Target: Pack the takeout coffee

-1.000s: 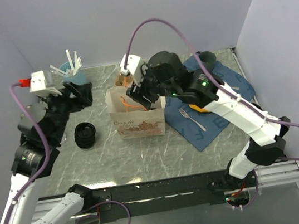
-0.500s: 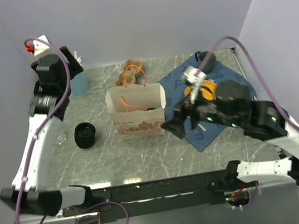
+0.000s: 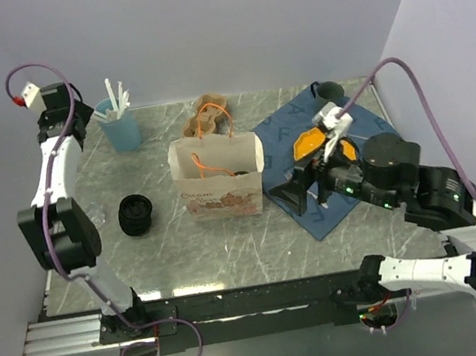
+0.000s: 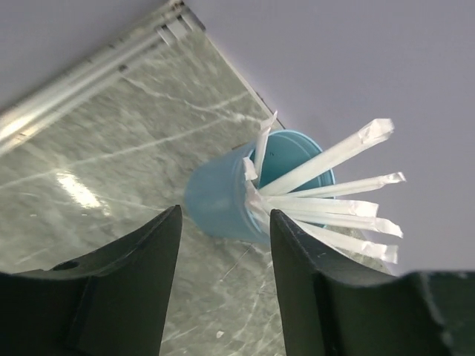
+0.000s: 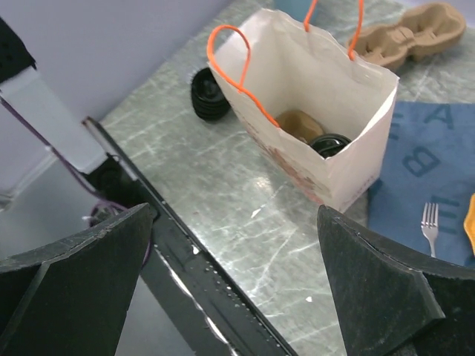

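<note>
The takeout coffee [image 3: 136,215], a small black ribbed cup, lies on the table left of the paper bag [image 3: 219,181]; the right wrist view shows it [image 5: 210,93] beyond the bag [image 5: 326,96]. The bag stands upright and open, with a dark round rim [image 5: 330,143] and a brown item inside. My right gripper [image 3: 287,196] hovers right of the bag, open wide [image 5: 236,215] and empty. My left gripper [image 3: 81,130] is at the back left corner, far from the coffee, open [image 4: 225,215] with nothing between its fingers.
A light-blue cup of white sticks [image 3: 120,128] [image 4: 215,196] stands just beyond the left fingers. Behind the bag lies a cardboard cup carrier [image 3: 210,109]. A blue cloth [image 3: 350,121] on the right holds an orange item [image 3: 311,141], a fork [image 5: 430,226] and a teal mug [image 3: 328,90].
The left arm swung down into the back left corner toward the blue cup, its jaws narrowing a little. The right arm drew back from over the bag toward the front right, its jaws opening wide.
</note>
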Controlling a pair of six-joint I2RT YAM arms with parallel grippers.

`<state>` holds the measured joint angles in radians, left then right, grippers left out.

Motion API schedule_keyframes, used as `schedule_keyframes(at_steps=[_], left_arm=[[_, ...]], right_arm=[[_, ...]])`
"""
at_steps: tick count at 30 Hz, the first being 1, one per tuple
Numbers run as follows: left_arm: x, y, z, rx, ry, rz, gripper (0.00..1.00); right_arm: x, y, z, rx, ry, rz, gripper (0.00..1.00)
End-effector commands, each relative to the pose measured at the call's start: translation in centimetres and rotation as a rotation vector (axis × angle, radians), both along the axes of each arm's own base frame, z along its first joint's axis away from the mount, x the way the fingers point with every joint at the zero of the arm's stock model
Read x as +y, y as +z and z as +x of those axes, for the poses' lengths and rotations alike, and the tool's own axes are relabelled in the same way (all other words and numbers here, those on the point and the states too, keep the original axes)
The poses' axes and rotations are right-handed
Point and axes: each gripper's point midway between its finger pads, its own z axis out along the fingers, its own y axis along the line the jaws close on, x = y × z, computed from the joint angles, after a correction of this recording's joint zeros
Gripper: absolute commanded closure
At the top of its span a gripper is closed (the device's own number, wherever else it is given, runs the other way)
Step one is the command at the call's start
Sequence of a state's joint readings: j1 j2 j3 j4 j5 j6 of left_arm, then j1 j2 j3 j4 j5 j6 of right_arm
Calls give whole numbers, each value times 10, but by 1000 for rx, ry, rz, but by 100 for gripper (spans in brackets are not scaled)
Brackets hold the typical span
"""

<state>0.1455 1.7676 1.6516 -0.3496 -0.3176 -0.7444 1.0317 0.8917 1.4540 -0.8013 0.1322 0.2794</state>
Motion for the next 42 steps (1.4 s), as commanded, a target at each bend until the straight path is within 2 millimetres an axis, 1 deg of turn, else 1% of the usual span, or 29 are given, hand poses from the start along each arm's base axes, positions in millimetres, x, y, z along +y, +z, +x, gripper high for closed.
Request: schedule_keyframes(at_steps=[1,2,3,4,5,8,9,11,12,14,18,19,23,27,30,34,37,38,39,41,42], left_arm=[[-13,15,39,-113,-33,-85,46],[-11,19,43,-113,-27,-80,47],[-11,17,46,-108,-24,-81,48],[-10,7,51,-90,-21,-84,48],[-8,11,54,-97,-17,-83,48],[-4,7,60,-95,-15,-63,52],[-5,11,65,-117,-22,-56,54],[-5,9,68,-116,-29,-49,59],[-4,8,68,-108,-23,-51,63],[-4,12,70,-113,-24,-53,64],[-12,19,68,-127,-40,-40,71],[-16,21,68,-133,-46,-32,71],[-20,21,69,-118,-61,-2,71],[-18,20,68,-98,-46,24,70],[-15,24,66,-103,-40,47,72],[-15,23,66,-96,-48,60,76],[-17,23,65,-96,-57,59,84],[-16,24,64,-99,-56,57,89],[-17,25,64,-102,-60,58,92],[-18,30,64,-114,-67,62,99],[-19,36,63,-124,-74,65,99]], right_arm=[[7,13,16,-50,-34,-11,0],[10,12,17,-53,-25,-26,0],[12,11,19,-67,-20,-49,0],[16,9,23,-70,-17,-70,0],[17,8,25,-77,-20,-82,0],[22,5,33,-96,-24,-114,0],[24,3,35,-103,-19,-126,0],[27,2,38,-111,-15,-136,0],[29,0,40,-114,-12,-149,0],[29,-3,43,-117,-13,-160,0],[29,-8,49,-127,-17,-188,0],[29,-8,49,-128,-18,-189,0],[28,-8,50,-137,-16,-196,0],[25,-12,51,-136,-22,-202,0],[23,-13,51,-139,-24,-206,0],[22,-13,53,-140,-27,-205,0],[22,-12,54,-148,-24,-205,0],[22,-13,54,-147,-22,-212,0],[22,-12,54,-150,-22,-210,0],[21,-12,55,-152,-24,-213,0],[22,-12,54,-152,-21,-212,0]])
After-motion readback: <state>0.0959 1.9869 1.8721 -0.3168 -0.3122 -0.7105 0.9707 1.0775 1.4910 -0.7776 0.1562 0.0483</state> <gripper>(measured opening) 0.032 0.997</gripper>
